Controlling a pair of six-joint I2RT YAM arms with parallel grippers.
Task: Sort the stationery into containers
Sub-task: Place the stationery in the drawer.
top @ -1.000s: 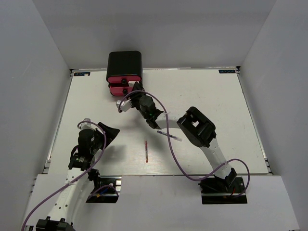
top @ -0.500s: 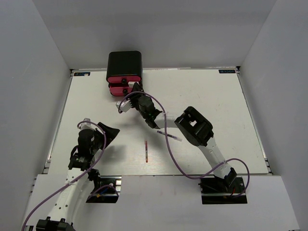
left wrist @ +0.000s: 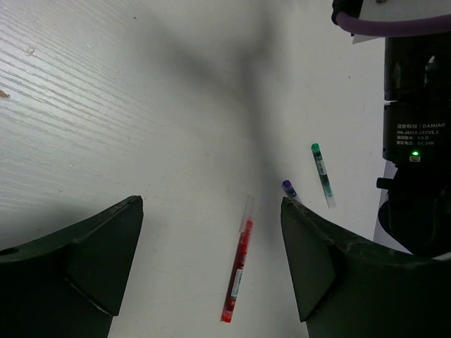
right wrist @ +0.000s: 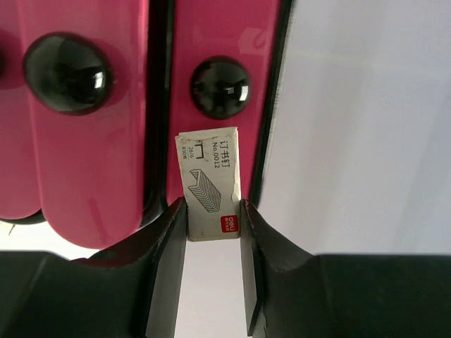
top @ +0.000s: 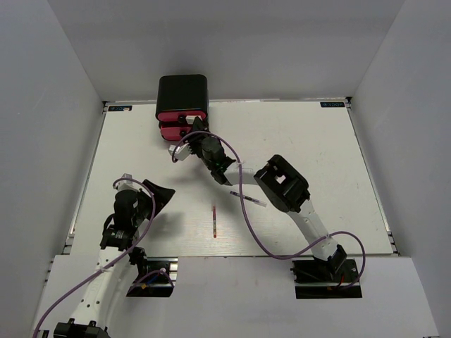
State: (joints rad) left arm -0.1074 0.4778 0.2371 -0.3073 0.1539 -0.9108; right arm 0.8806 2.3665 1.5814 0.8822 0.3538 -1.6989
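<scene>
My right gripper [right wrist: 213, 211] is shut on a small white staple box [right wrist: 210, 184], held right in front of the pink drawers [right wrist: 218, 42], just below a black knob [right wrist: 220, 86]. From above, that gripper [top: 192, 131] sits against the drawers [top: 182, 116] in their black box [top: 182, 90]. A red pen [top: 214, 222] lies mid-table, with a purple-capped pen [top: 248, 198] to its right. My left gripper [left wrist: 211, 204] hangs open over the table, apart from the red pen [left wrist: 238, 271]. A green-capped pen [left wrist: 321, 172] lies beyond the purple-capped pen [left wrist: 289, 188].
A second pink drawer front [right wrist: 77, 141] with its own knob [right wrist: 68, 72] is beside the one facing the box. The right arm's elbow [top: 283, 184] and purple cable [top: 243, 211] hang over the pens. Grey walls enclose the white table [top: 317, 155].
My right gripper has barely moved, with the staple box still in it. The left arm and the pens have not moved.
</scene>
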